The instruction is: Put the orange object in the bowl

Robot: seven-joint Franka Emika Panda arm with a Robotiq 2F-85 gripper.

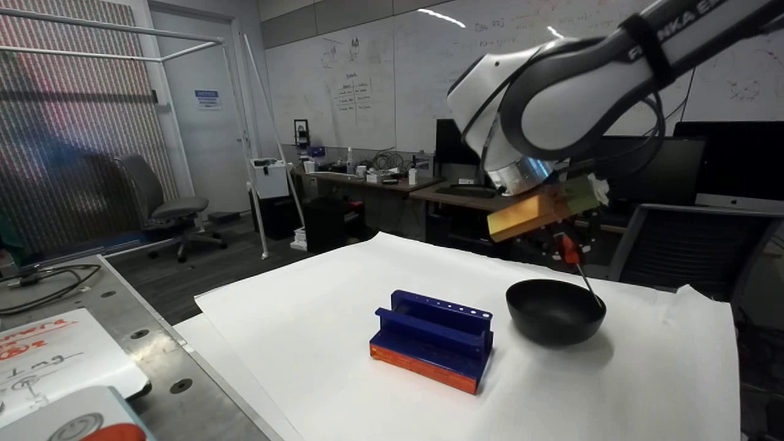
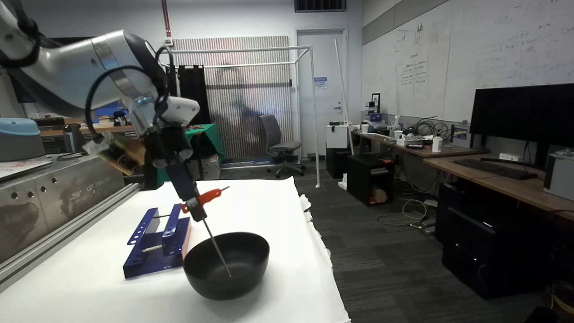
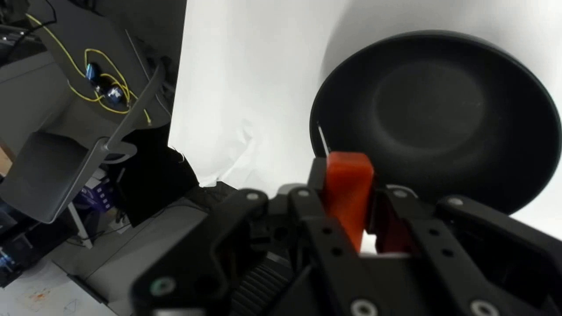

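- And the hand (image 3: 353, 188) was clamped on the orange object (image 2: 209, 196), a finger on either side of its handle in the wrist view!
- Up above the tabletop (image 1: 306, 343) it hung, tilted, its thin metal shaft (image 2: 217, 246) slanting down to the bowl (image 1: 545, 327).
- In both exterior views the lower end of that shaft showed against the bowl's inside; whether it touched the wall there, one could not tell.
- The handle itself was higher than the rim, with a short, thin stub (image 2: 225, 188) poking out of one end.
- Down below, the black bowl stood upright on the white-covered tabletop, its round mouth facing up.
- Near it, and plainly apart from it in an exterior view, stood the blue rack (image 1: 429, 327), an orange strip (image 1: 422, 367) along its base.
- High over the scene was the white-and-grey arm (image 1: 563, 104), a yellowish block (image 1: 523, 215) blurred by its wrist.
- Farther back were a grey office chair (image 2: 280, 139), a marked-up whiteboard (image 2: 493, 49), and a black monitor (image 2: 520, 116) and keyboard (image 2: 495, 169) on a desk (image 2: 547, 200).
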